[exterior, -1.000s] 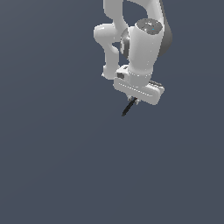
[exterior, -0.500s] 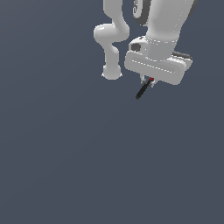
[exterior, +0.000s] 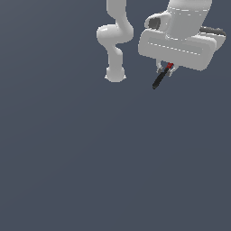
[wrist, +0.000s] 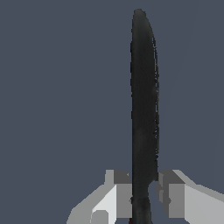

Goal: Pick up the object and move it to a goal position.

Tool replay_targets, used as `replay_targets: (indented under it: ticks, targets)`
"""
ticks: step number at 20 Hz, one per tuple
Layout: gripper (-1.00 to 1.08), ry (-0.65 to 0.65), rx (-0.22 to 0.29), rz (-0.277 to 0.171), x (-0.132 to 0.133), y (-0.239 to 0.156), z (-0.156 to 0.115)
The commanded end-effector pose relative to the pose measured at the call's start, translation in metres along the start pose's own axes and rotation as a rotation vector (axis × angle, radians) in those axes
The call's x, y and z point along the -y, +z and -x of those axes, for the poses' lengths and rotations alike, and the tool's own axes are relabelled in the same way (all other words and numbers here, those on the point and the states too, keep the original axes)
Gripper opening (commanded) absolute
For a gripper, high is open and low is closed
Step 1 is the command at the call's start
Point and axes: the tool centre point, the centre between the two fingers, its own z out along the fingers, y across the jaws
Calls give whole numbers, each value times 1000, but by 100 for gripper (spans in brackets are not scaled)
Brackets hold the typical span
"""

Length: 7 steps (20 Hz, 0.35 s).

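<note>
Exterior view, from its left to its right: the white arm's base column [exterior: 115, 74] is being shown standing on the flat grey floor [exterior: 67, 171], with its jointed links rising out of the frame above it. Further toward the exterior view's right, the wide white gripper [exterior: 165, 70] is being carried high in the scene, and the knife [exterior: 160, 79] is being pinched at its red end between the fingers. The knife's black length is being held tilted, slanting down and toward the exterior view's left, clear of the floor. Wrist view: the knife [wrist: 144, 109] is being seen lengthwise as a dark blade running away from the camera, and the two grey fingertips [wrist: 120, 194] are being pressed against it on either side.
</note>
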Motion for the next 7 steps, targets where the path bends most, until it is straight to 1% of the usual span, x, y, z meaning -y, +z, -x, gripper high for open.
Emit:
replay_targets:
  ticks: [1, 7]
  targets:
    - [-100, 0, 1, 1, 3, -8, 1]
    - [-100, 0, 1, 0, 6, -14, 1]
